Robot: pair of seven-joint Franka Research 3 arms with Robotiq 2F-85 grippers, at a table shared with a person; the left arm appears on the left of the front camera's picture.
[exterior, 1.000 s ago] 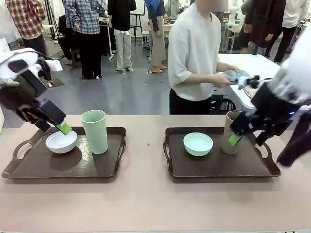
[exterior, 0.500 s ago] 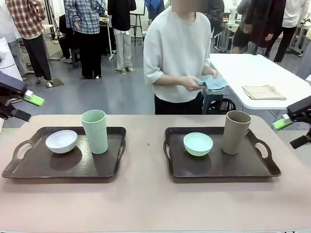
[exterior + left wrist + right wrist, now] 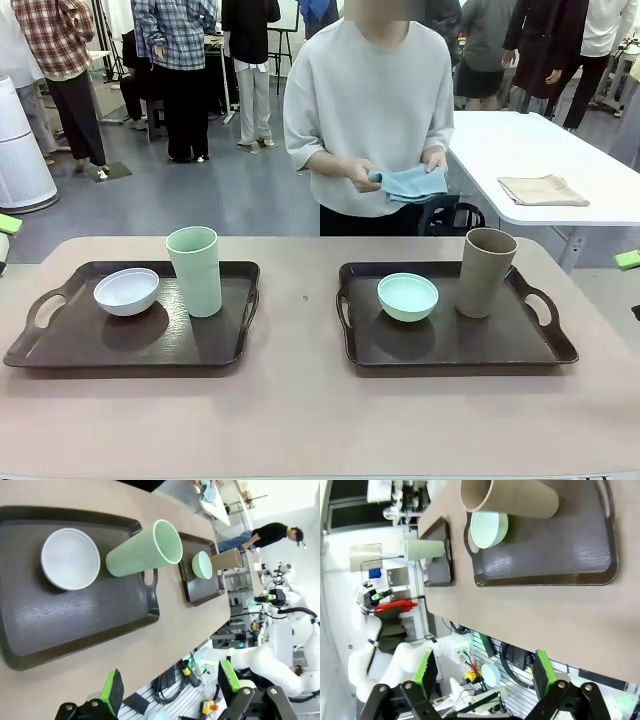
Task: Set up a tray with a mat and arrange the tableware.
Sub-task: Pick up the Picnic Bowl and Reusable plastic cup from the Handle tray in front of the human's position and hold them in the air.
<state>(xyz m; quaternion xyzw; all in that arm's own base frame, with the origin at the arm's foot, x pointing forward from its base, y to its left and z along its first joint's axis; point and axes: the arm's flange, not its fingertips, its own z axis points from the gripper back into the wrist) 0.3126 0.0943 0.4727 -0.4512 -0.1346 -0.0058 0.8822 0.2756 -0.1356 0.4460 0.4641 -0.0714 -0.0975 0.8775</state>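
Two sets of fingers, the left fingers [image 3: 113, 692] and the right fingers [image 3: 428, 674], stand wide apart and hold nothing. A second ago they hung at the white bowl and the tan tumbler; both have since drawn back off the surface [image 3: 300, 420]. The left tray [image 3: 90, 345] carries the small white bowl [image 3: 126, 291] with the pale-green tumbler [image 3: 194, 271] upright just beside it. The right tray [image 3: 450, 345] carries the mint-green bowl [image 3: 407, 296] and, near it, the upright tan-brown tumbler [image 3: 486, 272]. Beyond the far edge the person [image 3: 370, 100], earlier turned toward a side table, now faces the surface holding a blue cloth [image 3: 412, 183].
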